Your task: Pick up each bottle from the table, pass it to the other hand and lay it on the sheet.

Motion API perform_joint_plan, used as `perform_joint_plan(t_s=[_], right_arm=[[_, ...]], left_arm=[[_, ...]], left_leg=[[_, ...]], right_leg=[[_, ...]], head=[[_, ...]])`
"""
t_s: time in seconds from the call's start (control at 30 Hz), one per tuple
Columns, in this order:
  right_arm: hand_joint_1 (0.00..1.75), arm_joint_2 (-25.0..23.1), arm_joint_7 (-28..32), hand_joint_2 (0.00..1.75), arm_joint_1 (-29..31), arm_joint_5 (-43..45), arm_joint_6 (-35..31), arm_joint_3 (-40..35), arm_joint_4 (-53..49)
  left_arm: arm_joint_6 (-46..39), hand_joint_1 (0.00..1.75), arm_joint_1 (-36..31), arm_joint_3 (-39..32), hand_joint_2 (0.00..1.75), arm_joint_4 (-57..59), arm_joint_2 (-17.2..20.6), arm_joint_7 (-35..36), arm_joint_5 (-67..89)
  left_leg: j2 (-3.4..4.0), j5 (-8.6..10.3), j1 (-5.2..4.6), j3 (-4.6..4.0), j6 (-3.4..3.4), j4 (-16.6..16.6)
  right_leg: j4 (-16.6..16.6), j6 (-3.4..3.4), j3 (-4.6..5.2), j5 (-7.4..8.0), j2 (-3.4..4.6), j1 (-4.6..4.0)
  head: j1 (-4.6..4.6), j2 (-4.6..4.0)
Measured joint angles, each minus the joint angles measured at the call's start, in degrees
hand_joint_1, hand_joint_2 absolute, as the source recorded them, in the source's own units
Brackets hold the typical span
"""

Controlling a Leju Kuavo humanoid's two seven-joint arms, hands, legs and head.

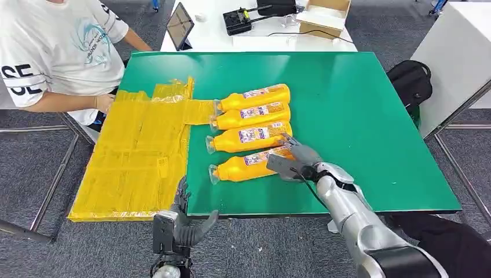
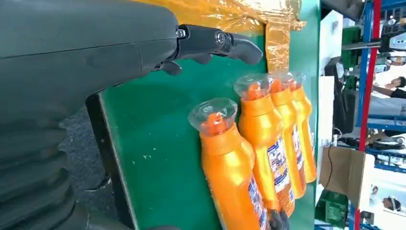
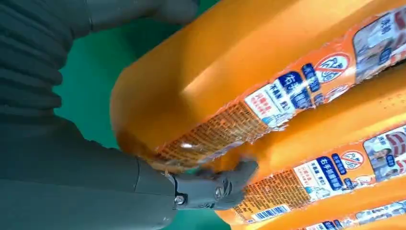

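Green table (image 1: 359,116): right hand (image 1: 295,159) fingers (image 3: 230,182) clasp nearest bottle (image 1: 246,167).

Bright, even overhead light is washing over the head view, so shadows are staying soft and faint. The yellow sheet (image 1: 133,156) is throwing crinkly glare. In the left wrist view the background is blowing out white and going soft. The nearest bottle (image 3: 201,91) is blurring up close in the right wrist view, with a shiny highlight.
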State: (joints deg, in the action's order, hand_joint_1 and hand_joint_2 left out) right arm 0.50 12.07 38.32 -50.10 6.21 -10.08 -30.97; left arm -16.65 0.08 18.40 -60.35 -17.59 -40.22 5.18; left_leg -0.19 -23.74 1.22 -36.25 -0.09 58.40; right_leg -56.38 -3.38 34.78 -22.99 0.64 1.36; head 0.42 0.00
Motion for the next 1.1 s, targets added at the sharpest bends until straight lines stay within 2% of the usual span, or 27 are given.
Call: perform_joint_plan(t_s=[0.5, 0.6, 0.67, 0.8, 0.87, 0.9, 0.97, 1.0, 1.07, 1.1], right_arm=[[1.68, 1.57, 0.44, 1.75, 1.57, 1.77, 0.09, -2.82, 1.51], [1.73, 1.66, 0.46, 1.75, 1.46, 2.16, -0.07, -3.45, 1.68], [1.66, 1.64, 0.46, 1.75, 1.38, 2.45, -0.26, -4.04, 1.77], [1.66, 1.42, 0.24, 1.75, 1.27, 2.86, -0.68, -5.05, 2.1], [1.48, 1.29, -0.11, 1.75, 1.23, 3.3, -1.11, -5.55, 2.38], [1.29, 1.27, -0.22, 1.75, 1.09, 3.41, -1.29, -5.7, 2.42], [0.45, 1.24, -0.39, 1.75, 1.02, 3.63, -1.7, -6.05, 2.56], [0.42, 1.24, -0.39, 1.75, 1.0, 3.65, -1.79, -6.27, 2.58], [0.23, 1.24, -0.39, 1.75, 0.98, 3.8, -1.81, -6.62, 2.62], [0.23, 1.24, -0.39, 1.75, 0.96, 3.87, -1.81, -6.77, 2.71]], left_arm=[[0.46, 0.0, -0.57, 0.02, 1.75, 1.05, -0.02, 0.0, -0.5], [0.5, 0.0, -0.7, 0.04, 1.75, 1.2, -0.02, 0.0, -0.59], [0.52, 0.0, -0.88, 0.24, 1.75, 1.51, -0.02, 0.0, -1.01], [0.52, 0.0, -1.31, 0.63, 1.75, 2.01, -0.02, 0.0, -1.29], [0.52, 0.0, -1.46, 0.89, 1.75, 2.21, -0.02, 0.0, -1.59], [0.52, 0.0, -1.54, 0.98, 1.75, 2.34, -0.02, 0.0, -1.62], [0.48, 0.0, -1.63, 1.18, 1.75, 2.51, -0.02, 0.0, -1.62], [0.48, 0.0, -1.67, 1.33, 1.75, 2.56, -0.02, 0.0, -1.64], [0.46, 0.0, -1.77, 1.49, 1.75, 2.71, -0.02, 0.0, -1.64], [0.46, 0.0, -1.82, 1.49, 1.75, 2.84, -0.02, 0.0, -1.64]], left_leg=[[0.0, 0.0, 0.0, 0.11, 0.0, 0.0], [0.0, 0.0, 0.0, 0.12, 0.0, 0.0], [0.0, -0.01, 0.0, 0.16, 0.0, 0.0], [0.03, -0.04, 0.01, 0.31, -0.01, 0.0], [0.03, -0.07, 0.01, 0.4, -0.02, 0.0], [0.03, -0.08, 0.01, 0.45, -0.02, 0.0], [0.03, -0.09, 0.01, 0.56, -0.02, 0.0], [0.03, -0.11, 0.01, 0.61, -0.05, 0.0], [0.04, -0.13, 0.01, 0.7, -0.06, -0.01], [0.04, -0.13, 0.01, 0.71, -0.06, -0.01]], right_leg=[[0.01, 0.0, -0.1, 0.0, 0.0, 0.0], [0.01, 0.0, -0.11, -0.01, 0.0, 0.0], [0.02, 0.0, -0.13, -0.01, 0.0, 0.0], [0.03, 0.01, -0.24, -0.02, 0.01, -0.01], [0.04, 0.01, -0.29, -0.03, 0.02, -0.01], [0.04, 0.02, -0.34, -0.03, 0.03, -0.01], [0.05, 0.02, -0.44, -0.04, 0.04, -0.01], [0.05, 0.02, -0.48, -0.04, 0.05, -0.01], [0.06, 0.03, -0.55, -0.05, 0.07, -0.01], [0.05, 0.03, -0.58, -0.05, 0.1, -0.01]], head=[[0.0, 0.0], [0.0, 0.0], [0.0, 0.0], [0.0, 0.0], [0.0, 0.0], [0.0, 0.0], [0.0, 0.0], [0.0, 0.0], [0.0, 0.0], [0.0, 0.0]])
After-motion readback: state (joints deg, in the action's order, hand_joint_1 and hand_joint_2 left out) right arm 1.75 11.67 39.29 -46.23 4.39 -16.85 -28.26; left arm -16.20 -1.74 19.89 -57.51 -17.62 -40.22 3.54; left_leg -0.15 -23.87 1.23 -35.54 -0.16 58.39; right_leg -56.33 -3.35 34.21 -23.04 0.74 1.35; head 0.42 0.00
